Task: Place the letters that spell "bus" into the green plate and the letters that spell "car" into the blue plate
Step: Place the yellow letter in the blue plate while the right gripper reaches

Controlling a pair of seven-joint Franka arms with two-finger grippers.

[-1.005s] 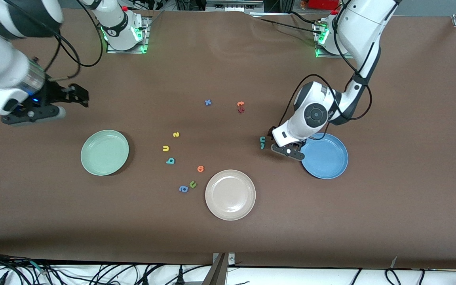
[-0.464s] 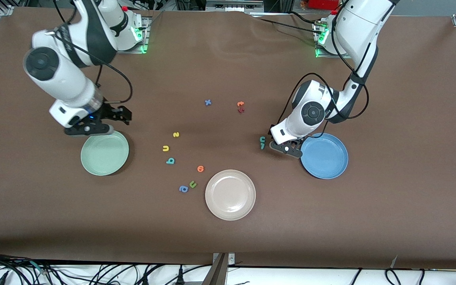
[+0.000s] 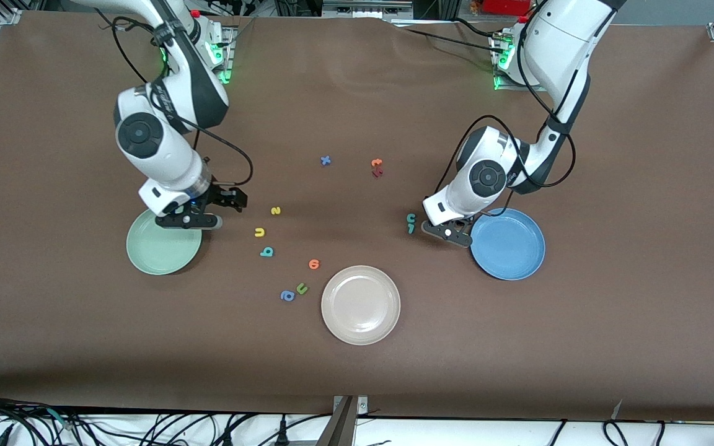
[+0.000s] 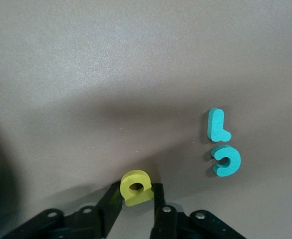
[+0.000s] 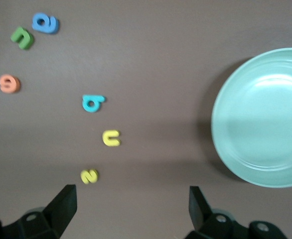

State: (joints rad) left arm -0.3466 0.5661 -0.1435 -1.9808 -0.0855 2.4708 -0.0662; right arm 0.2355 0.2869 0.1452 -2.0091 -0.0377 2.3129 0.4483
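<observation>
A: The yellow "a" [image 4: 136,187] sits on the tabletop [image 3: 611,310] just beside the blue plate [image 3: 509,243], between the fingers of the left pincer [image 4: 136,204]. The jaws stand narrow, right against the letter's sides. Whether they've truly got it, I can't tell.

B: So how should it be picked up?

A: I'd say squeeze square on the flat sides, lift straight up, then carry it over the blue plate and let go low. Foam that small could twist or pop out.

B: And the rest of "car"?

A: The teal "c" [image 4: 226,160] and teal "r" [image 4: 217,125] lie touching or nearly so, near the "a", untouched.

B: The "bus" letters?

A: The teal "b" [image 5: 92,103], yellow "u" [image 5: 111,138] and yellow "s" [image 5: 89,175] lie in a loose row between the green plate [image 5: 265,119] and the cream plate [image 3: 361,304]. The right pincer [image 5: 131,201] hangs over the green plate's edge, jaws wide, empty.

B: Anything hidden?

A: From the front, the left arm's wrist covers the "a" entirely. The dark red letter [image 3: 377,173] and orange one [image 3: 376,163] overlap; I can't read them.
</observation>
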